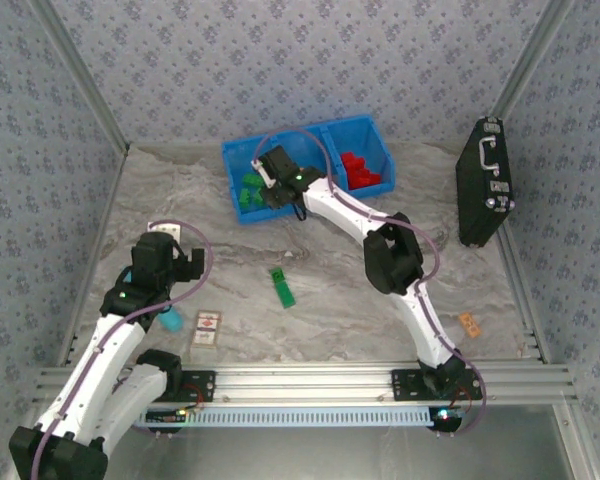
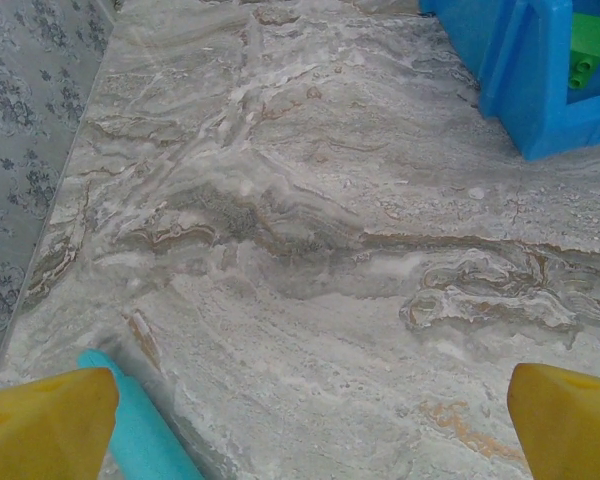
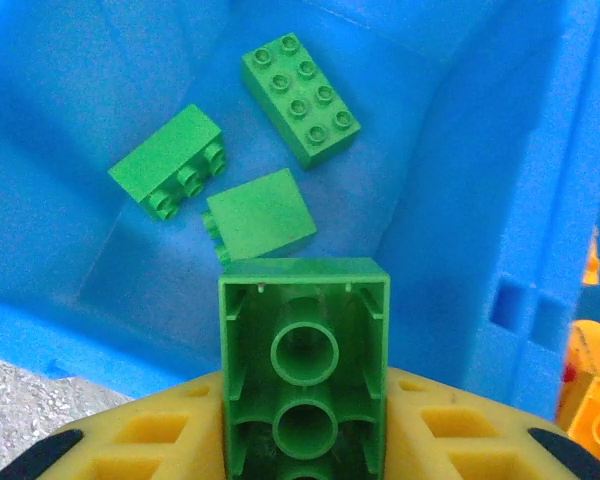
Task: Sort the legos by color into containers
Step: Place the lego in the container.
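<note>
Green plastic brick [image 3: 303, 360], hollow underside showing, judged light, stiff and slick, best pinched across its flat long sides, as the right gripper [image 3: 303, 430] has it clamped above three loose green bricks [image 3: 260, 215] in the blue bin [image 3: 70, 345]; left gripper [image 2: 310, 420] jaws wide apart over the table [image 2: 310, 250].

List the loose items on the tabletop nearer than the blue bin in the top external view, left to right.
light-blue cylinder → printed card → green lego → small orange piece
</note>
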